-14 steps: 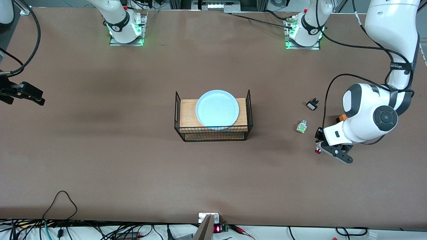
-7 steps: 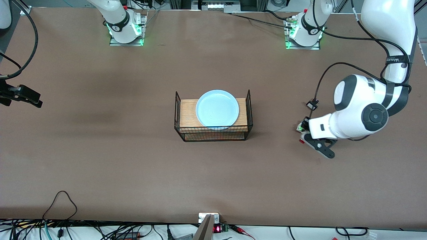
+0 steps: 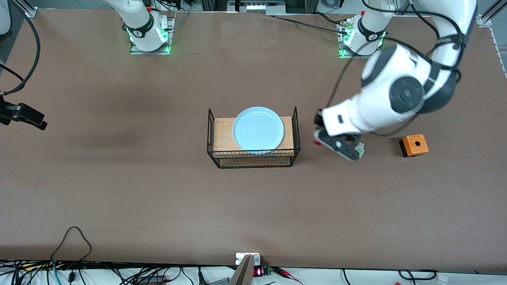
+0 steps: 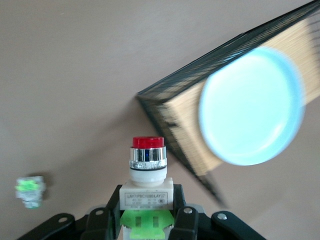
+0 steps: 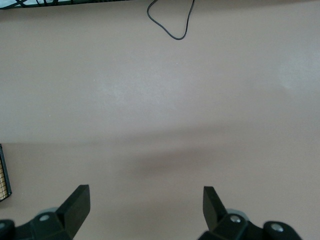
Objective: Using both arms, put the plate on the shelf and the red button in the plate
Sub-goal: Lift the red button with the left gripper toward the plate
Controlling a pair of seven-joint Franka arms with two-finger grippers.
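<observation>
The pale blue plate (image 3: pixel 258 130) lies on a wooden board inside a black wire basket (image 3: pixel 253 160) at mid-table; the left wrist view shows the plate (image 4: pixel 252 107) too. My left gripper (image 3: pixel 320 138) hangs over the table just beside the basket, at its end toward the left arm. It is shut on the red button (image 4: pixel 147 170), gripping the white body with the red cap (image 3: pixel 316 143) pointing toward the basket. My right gripper (image 3: pixel 37 120) waits open over bare table at the right arm's end; its wrist view shows nothing between the fingers (image 5: pixel 75 202).
A white-green part without a red cap (image 3: pixel 359 149) lies under the left hand. An orange box with a hole (image 3: pixel 414 145) stands nearer the left arm's end. A black cable loop (image 3: pixel 73 237) lies near the front edge.
The left arm has carried the red button from near the left arm's end toward the basket, uncovering the orange box. The right gripper has barely shifted.
</observation>
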